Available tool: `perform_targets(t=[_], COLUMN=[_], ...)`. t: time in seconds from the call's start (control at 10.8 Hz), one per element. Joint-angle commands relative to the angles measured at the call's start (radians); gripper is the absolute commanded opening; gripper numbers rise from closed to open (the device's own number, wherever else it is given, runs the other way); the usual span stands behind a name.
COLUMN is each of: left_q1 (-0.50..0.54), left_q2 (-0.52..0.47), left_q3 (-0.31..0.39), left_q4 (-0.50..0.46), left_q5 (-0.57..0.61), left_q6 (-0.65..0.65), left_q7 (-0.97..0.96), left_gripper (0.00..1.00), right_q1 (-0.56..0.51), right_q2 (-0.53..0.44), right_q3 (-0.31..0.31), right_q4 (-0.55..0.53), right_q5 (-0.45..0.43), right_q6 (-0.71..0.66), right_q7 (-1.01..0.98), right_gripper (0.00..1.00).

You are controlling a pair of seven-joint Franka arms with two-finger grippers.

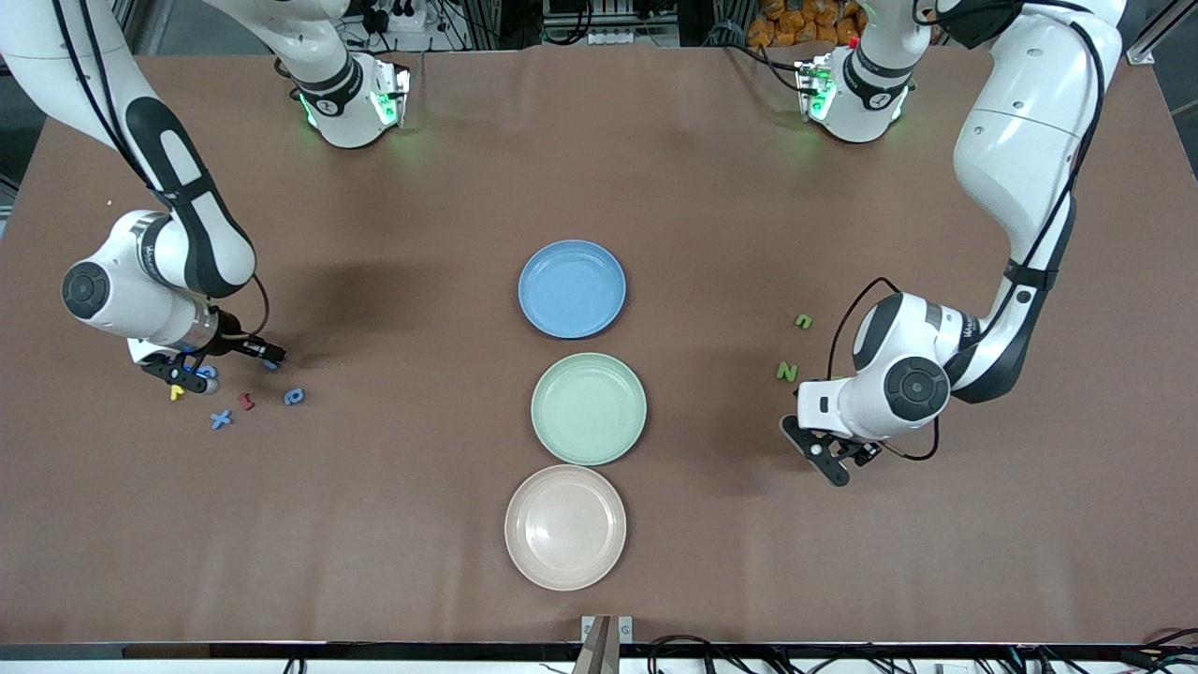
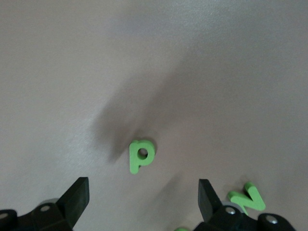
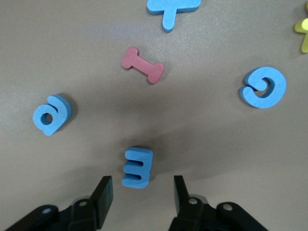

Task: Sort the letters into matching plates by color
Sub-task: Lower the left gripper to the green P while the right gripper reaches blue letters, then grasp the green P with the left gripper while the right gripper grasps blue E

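My right gripper (image 3: 143,190) hangs open over a cluster of letters toward the right arm's end of the table. A blue E (image 3: 137,167) lies on the table just ahead of its fingertips, untouched. Around it lie a blue a (image 3: 52,114), a dark red I (image 3: 142,64), a blue G (image 3: 263,87), a blue X (image 3: 172,7) and a yellow letter (image 3: 303,31). My left gripper (image 2: 143,192) waits wide open above a green p (image 2: 141,155), with a green N (image 2: 248,198) beside it. The blue plate (image 1: 572,288) and the green plate (image 1: 589,408) hold nothing.
A beige-pink plate (image 1: 565,527) sits in line with the other two, nearest the front camera. Toward the left arm's end, a small green letter (image 1: 803,321) lies farther from the camera than the green N (image 1: 786,372). Both arms lean in over the table's ends.
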Motion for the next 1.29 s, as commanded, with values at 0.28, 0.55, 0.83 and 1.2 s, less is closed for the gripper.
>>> perform_targets(t=[0.28, 0.55, 0.83, 1.2], left_q1=[-0.005, -0.004, -0.008, -0.012], left_q2=[0.064, 0.078, 0.084, 0.084], left_q3=[-0.002, -0.001, 0.016, 0.027], left_q4=[0.03, 0.03, 0.03, 0.028], left_q5=[0.015, 0.015, 0.021, 0.022], left_q6=[0.051, 0.077, 0.118, 0.128], left_q7=[0.0, -0.002, -0.002, -0.005], left_gripper=[1.0, 1.0, 1.0, 1.0], right_q1=[-0.005, 0.002, 0.004, 0.005], right_q2=[0.046, 0.055, 0.065, 0.071], right_q3=[0.002, 0.002, 0.002, 0.002], right_q4=[0.047, 0.055, 0.061, 0.069], right_q5=[-0.022, -0.023, -0.023, -0.023], right_q6=[0.001, 0.001, 0.001, 0.001], right_q7=[0.06, 0.081, 0.081, 0.081], right_gripper=[0.53, 0.51, 0.49, 0.38])
